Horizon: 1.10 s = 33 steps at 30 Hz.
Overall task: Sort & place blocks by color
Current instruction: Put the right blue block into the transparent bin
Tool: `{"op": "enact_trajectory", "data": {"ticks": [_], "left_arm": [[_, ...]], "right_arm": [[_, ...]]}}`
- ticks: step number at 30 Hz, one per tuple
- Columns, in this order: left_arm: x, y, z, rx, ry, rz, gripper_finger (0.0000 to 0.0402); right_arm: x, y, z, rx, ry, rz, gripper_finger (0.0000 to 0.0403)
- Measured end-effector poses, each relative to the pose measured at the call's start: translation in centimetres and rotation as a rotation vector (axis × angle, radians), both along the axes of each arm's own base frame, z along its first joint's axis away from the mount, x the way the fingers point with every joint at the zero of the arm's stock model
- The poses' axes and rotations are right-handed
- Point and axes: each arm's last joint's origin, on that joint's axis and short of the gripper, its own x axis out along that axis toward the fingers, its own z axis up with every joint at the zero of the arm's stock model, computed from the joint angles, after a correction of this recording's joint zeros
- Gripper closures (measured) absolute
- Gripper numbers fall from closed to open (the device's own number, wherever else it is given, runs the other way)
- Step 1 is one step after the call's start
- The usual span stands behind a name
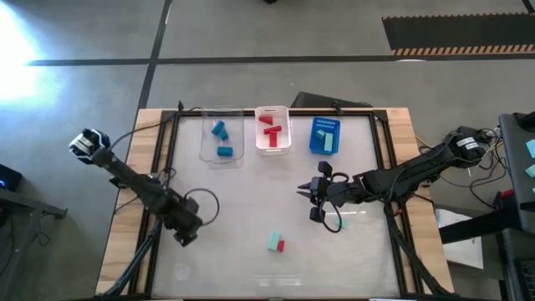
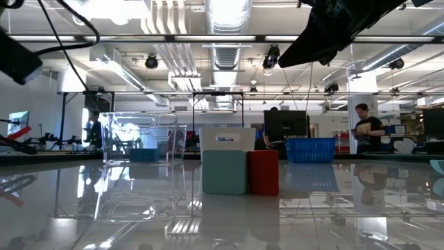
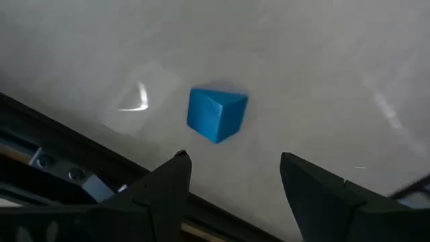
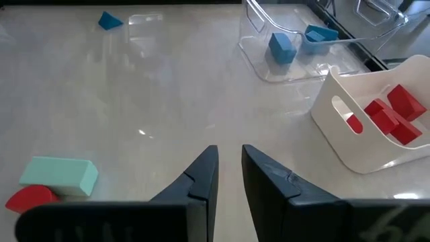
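Note:
A bright blue block (image 3: 216, 114) lies on the table near its left edge, also seen as the blue block (image 4: 109, 20) in the right wrist view. My left gripper (image 3: 232, 168) hangs open just above it, pointing down, with the block beyond its fingertips; in the high view the left gripper (image 1: 185, 237) hides it. A pale teal block (image 1: 274, 242) and a red block (image 1: 282, 246) lie side by side near the front middle. My right gripper (image 1: 308, 202) waits above the table's middle right, with only a narrow gap between its fingers and nothing in it.
Along the far edge stand a clear bin (image 1: 221, 138) with blue blocks, a white bin (image 1: 272, 130) with red blocks and a blue bin (image 1: 325, 135) with teal blocks. A person (image 2: 364, 128) stands in the room behind.

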Motion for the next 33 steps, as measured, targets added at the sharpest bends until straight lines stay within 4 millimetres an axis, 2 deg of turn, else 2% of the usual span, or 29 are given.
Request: {"op": "enact_trajectory", "data": {"ticks": [8,16,23,28,33], "left_arm": [[0.1,-2.5,-2.3,0.052,0.053,-0.171,0.0188],[0.5,-2.7,-3.4,0.145,0.051,-0.185,0.0188],[0.9,-2.9,-4.2,0.152,0.045,-0.185,0.0191],[1.2,-3.2,-5.1,0.153,0.046,-0.185,0.0218],[1.3,-3.3,-5.4,0.157,0.06,-0.187,0.0268]], "right_arm": [[0.0,0.0,0.0,-0.003,0.001,0.002,0.0346],[0.0,0.0,0.0,-0.003,0.001,0.002,0.0346],[0.0,0.0,0.0,-0.003,0.001,0.002,0.0346],[0.0,0.0,0.0,-0.003,0.001,0.002,0.0346],[0.0,0.0,0.0,-0.003,0.001,0.002,0.0346]]}}
